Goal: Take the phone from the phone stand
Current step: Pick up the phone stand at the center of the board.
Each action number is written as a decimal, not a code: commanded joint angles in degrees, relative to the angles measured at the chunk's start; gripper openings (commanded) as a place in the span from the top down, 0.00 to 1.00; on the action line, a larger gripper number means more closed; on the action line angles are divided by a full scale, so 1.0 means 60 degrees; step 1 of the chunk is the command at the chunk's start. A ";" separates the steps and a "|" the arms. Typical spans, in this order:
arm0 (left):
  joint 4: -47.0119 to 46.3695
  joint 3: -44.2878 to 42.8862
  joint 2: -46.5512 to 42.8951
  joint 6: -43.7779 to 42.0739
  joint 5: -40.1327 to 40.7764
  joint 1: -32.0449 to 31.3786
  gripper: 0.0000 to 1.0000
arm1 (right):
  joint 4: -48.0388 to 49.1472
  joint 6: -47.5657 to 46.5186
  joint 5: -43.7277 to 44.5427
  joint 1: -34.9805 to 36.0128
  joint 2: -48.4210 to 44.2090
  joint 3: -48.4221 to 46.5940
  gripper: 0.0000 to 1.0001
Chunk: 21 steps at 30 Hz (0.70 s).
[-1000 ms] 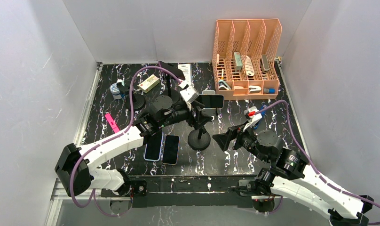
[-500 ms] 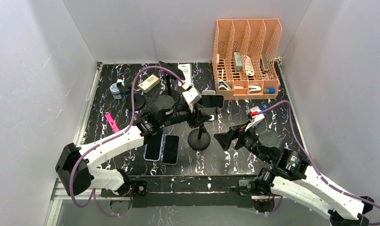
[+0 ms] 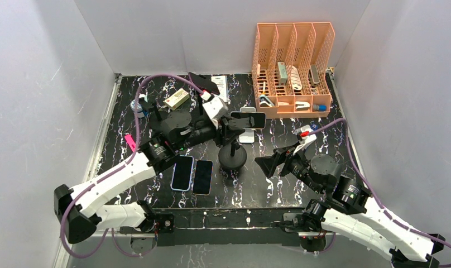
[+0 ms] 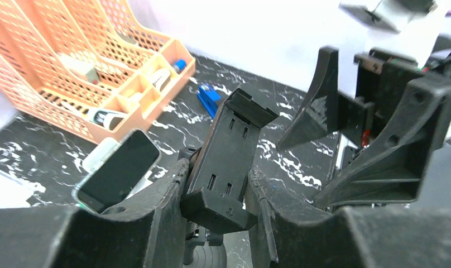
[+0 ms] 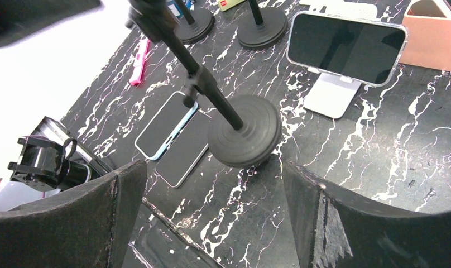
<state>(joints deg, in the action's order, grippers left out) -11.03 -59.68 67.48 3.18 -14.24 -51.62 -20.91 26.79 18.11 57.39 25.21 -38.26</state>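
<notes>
Change since earlier: the left arm is rising mostly in place and holding the black stand [image 3: 233,159]. The stand's base is now sitting a little toward 11 o'clock of its old spot, while the phone [image 3: 248,119] is keeping its place.
Top view, phone: it is resting landscape on the white stand [image 3: 246,135] on the table [image 3: 324,139], with its long axis running 9 to 3.
Top view, left claw [image 3: 230,125]: it is gripping the head of the black stand, with the phone just beside it at 3 o'clock.
Top view, right claw [image 3: 266,165]: it is hovering spread wide and holding nothing, with the phone near at 11 o'clock.
Left wrist view, left claw [image 4: 217,170]: both fingers are pressing the sides of the cradle [image 4: 229,139], which is carrying no phone.
Left wrist view, phone [image 4: 118,170]: it is lying at 9 o'clock of the claw, apart from it, tilted along 7 to 1.
Right wrist view, right claw [image 5: 215,167]: it is gaping over the base of the black stand [image 5: 244,137].
Right wrist view, phone [image 5: 346,47]: it is leaning on the white stand [image 5: 329,95] at 1 o'clock, lengthwise across the view, with nothing between it and the claw.
Judgement: the left claw is nearer but occupied, so the free right claw is looking better placed to take the phone across its short side.
</notes>
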 commanded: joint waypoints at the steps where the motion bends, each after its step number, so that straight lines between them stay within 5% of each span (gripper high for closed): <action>1: -0.0080 -0.0957 -0.1227 -0.0481 0.1050 -0.0055 1.00 | 0.0364 -0.0143 0.0078 -0.0001 0.0025 -0.0462 0.03; 11: 0.2382 -0.0944 -0.2395 -0.1551 0.8056 -0.0045 1.00 | 0.0921 -0.0257 -0.0375 0.0001 0.0474 -0.0434 0.02; 17: 0.1561 -0.0295 -0.2812 -0.3102 1.0815 -0.0023 1.00 | 0.1314 -0.0304 -0.0739 0.0001 0.0666 -0.0553 0.02; 21: 0.1365 -0.0146 -0.2701 -0.3080 1.1517 0.0437 1.00 | 0.1395 -0.0319 -0.0890 -0.0003 0.0741 -0.0625 0.02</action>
<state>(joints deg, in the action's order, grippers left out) 3.77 -60.53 52.23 -11.42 43.90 -51.33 -17.04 25.71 14.28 57.39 29.47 -38.87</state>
